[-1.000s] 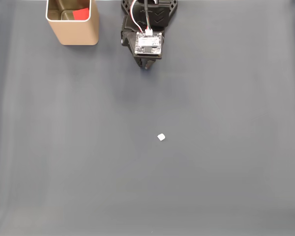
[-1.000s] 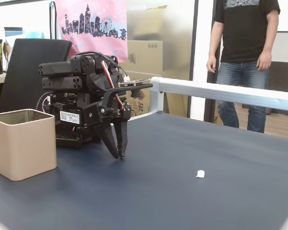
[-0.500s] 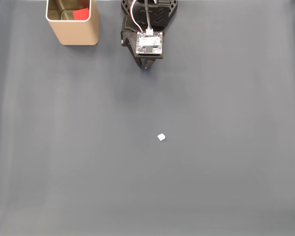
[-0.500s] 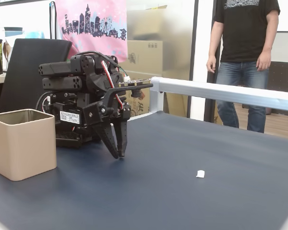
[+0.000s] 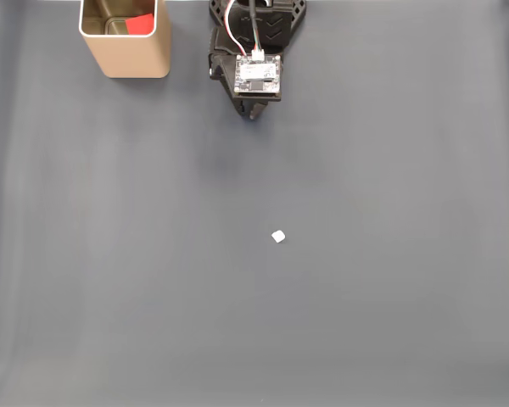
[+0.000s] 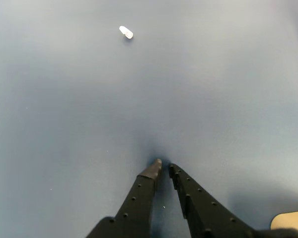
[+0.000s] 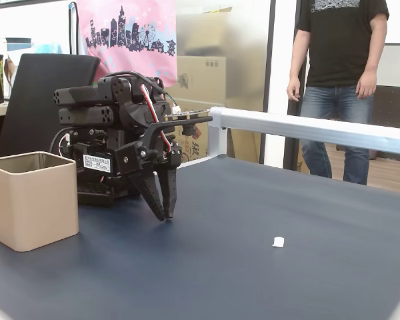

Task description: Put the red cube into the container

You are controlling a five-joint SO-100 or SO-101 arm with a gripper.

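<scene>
The red cube [image 5: 139, 24] lies inside the container [image 5: 136, 55], a tan tin at the top left of a fixed view from above; the tin [image 7: 32, 200] stands at the left in a fixed side view, where its walls hide the cube. To the tin's right the folded arm holds my gripper [image 5: 253, 114] pointing down just above the mat. Its black fingers [image 6: 144, 183] nearly touch at the tips, with nothing between them, in the wrist view; the gripper [image 7: 165, 215] is shut and apart from the tin.
A tiny white speck [image 5: 277, 236] lies mid-mat, also seen as a white speck [image 6: 126, 32] and a white speck [image 7: 278, 242]. A white rail [image 7: 307, 130] borders the table's far side. A person [image 7: 337, 80] stands behind it.
</scene>
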